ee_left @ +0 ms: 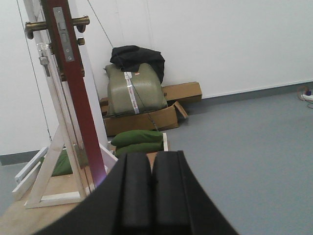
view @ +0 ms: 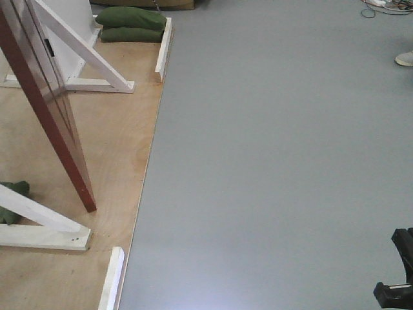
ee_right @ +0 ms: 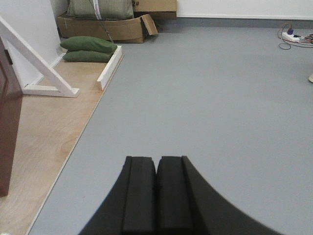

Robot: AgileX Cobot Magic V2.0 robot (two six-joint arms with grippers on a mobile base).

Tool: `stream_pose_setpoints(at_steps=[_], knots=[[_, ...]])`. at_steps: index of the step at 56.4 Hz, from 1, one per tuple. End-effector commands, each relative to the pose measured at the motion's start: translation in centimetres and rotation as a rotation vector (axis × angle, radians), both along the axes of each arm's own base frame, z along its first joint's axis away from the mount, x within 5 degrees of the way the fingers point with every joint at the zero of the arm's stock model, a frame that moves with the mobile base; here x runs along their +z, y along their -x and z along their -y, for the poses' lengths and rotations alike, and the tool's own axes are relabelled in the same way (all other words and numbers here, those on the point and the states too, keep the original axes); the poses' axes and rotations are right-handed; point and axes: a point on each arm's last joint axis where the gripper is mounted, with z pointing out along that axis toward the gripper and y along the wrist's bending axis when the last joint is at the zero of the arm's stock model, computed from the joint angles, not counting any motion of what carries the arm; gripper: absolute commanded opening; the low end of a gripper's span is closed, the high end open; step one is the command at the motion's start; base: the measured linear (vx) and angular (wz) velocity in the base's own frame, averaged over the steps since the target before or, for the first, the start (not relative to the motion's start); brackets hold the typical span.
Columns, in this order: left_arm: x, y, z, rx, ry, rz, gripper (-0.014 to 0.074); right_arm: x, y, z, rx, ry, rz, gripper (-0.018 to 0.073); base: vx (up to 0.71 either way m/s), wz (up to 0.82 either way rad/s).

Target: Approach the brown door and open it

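Note:
The brown door stands swung out edge-on over the plywood platform at the left, held in a white wooden frame. In the left wrist view the door's edge shows a metal latch plate and brass lever handles on both sides, high at the left. My left gripper is shut and empty, below and right of the door's edge. My right gripper is shut and empty over the grey floor; a corner of the door shows at its far left. A black part shows at the front view's bottom right.
Green sandbags weigh the frame's far foot; another lies by the near brace. A cardboard box with an olive bag and dark cloth stands against the white wall. A power strip with cables and a shoe lie at the far right.

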Motion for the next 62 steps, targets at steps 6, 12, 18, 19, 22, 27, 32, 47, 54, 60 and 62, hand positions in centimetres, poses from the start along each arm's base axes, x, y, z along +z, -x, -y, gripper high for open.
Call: stream_pose_setpoints(at_steps=[6, 12, 18, 19, 22, 27, 32, 47, 54, 60, 62], knots=[[1.46, 0.3, -0.11, 0.01, 0.017, 0.111, 0.0137, 0.58, -0.18, 0.04, -0.001, 0.01, 0.082, 0.0, 0.41, -0.07], [1.46, 0.3, -0.11, 0.01, 0.017, 0.111, 0.0137, 0.58, -0.18, 0.04, -0.001, 0.01, 0.082, 0.0, 0.42, -0.09], [1.46, 0.3, -0.11, 0.01, 0.017, 0.111, 0.0137, 0.58, -0.18, 0.04, -0.001, 0.01, 0.082, 0.0, 0.42, -0.08], [1.46, 0.3, -0.11, 0.01, 0.017, 0.111, 0.0137, 0.58, -0.18, 0.04, -0.001, 0.01, 0.082, 0.0, 0.42, -0.06], [1.46, 0.3, -0.11, 0.01, 0.017, 0.111, 0.0137, 0.58, -0.18, 0.04, -0.001, 0.01, 0.082, 0.0, 0.42, -0.05], [1.46, 0.3, -0.11, 0.01, 0.017, 0.111, 0.0137, 0.58, -0.18, 0.04, -0.001, 0.01, 0.082, 0.0, 0.41, -0.04], [1.46, 0.3, -0.11, 0.01, 0.017, 0.111, 0.0137, 0.58, -0.18, 0.04, -0.001, 0.01, 0.082, 0.0, 0.4, -0.02], [1.46, 0.3, -0.11, 0.01, 0.017, 0.111, 0.0137, 0.58, -0.18, 0.04, -0.001, 0.01, 0.082, 0.0, 0.39, 0.02], [1.46, 0.3, -0.11, 0.01, 0.017, 0.111, 0.0137, 0.55, -0.17, 0.04, -0.001, 0.011, 0.079, 0.0, 0.38, 0.07], [1.46, 0.3, -0.11, 0.01, 0.017, 0.111, 0.0137, 0.55, -0.17, 0.04, -0.001, 0.011, 0.079, 0.0, 0.37, 0.09], [1.46, 0.3, -0.11, 0.01, 0.017, 0.111, 0.0137, 0.55, -0.17, 0.04, -0.001, 0.011, 0.079, 0.0, 0.36, 0.09]])
